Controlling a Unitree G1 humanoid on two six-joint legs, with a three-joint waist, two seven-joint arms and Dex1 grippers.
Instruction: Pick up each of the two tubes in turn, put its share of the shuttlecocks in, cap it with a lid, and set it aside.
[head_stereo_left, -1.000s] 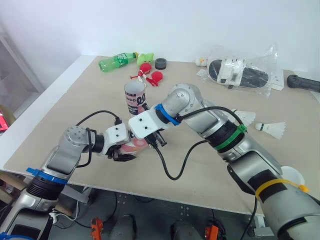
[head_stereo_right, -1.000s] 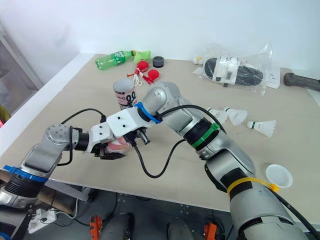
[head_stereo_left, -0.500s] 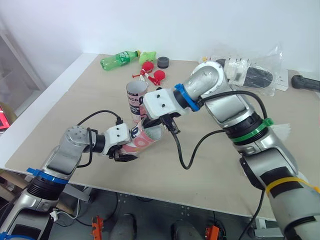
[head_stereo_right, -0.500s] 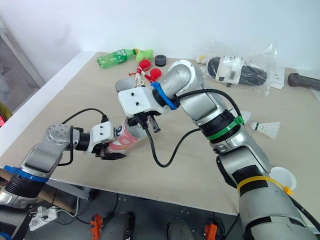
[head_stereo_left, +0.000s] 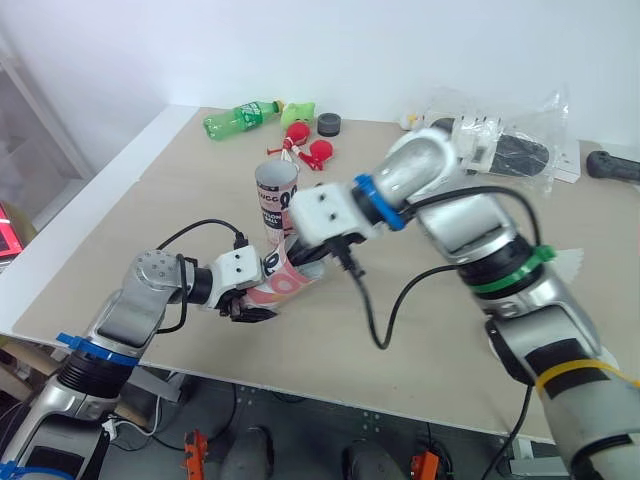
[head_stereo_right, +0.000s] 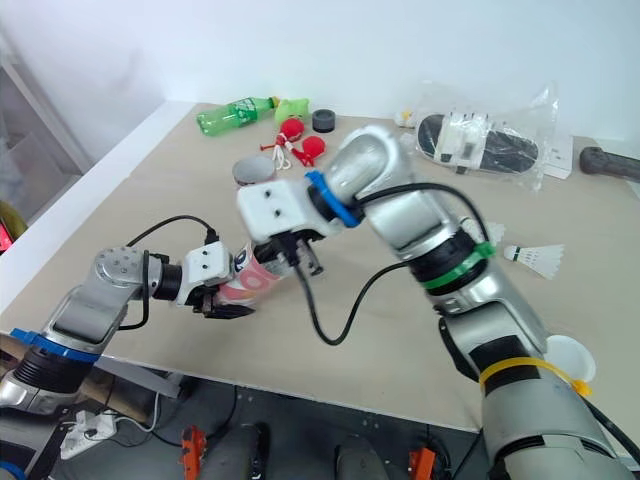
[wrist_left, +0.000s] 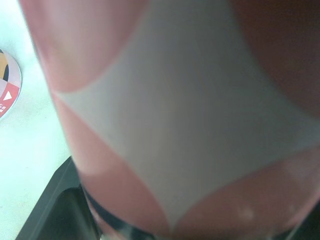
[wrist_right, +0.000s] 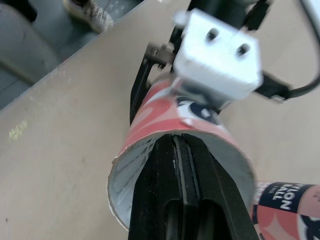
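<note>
- While the left gripper (head_stereo_left: 252, 303) pinched the tube (head_stereo_left: 283, 284), tilted low near the front edge of the table (head_stereo_left: 150, 210), it needed to hold that angle steady.
- Right gripper (wrist_right: 181, 145), fingers pressed together, sat at the tube's mouth; probably empty, hard to see.
- Right wrist view showed the mouth's inside; head views added the second tube (head_stereo_left: 272, 198) upright behind, shuttlecocks (head_stereo_right: 535, 257) farther right.
</note>
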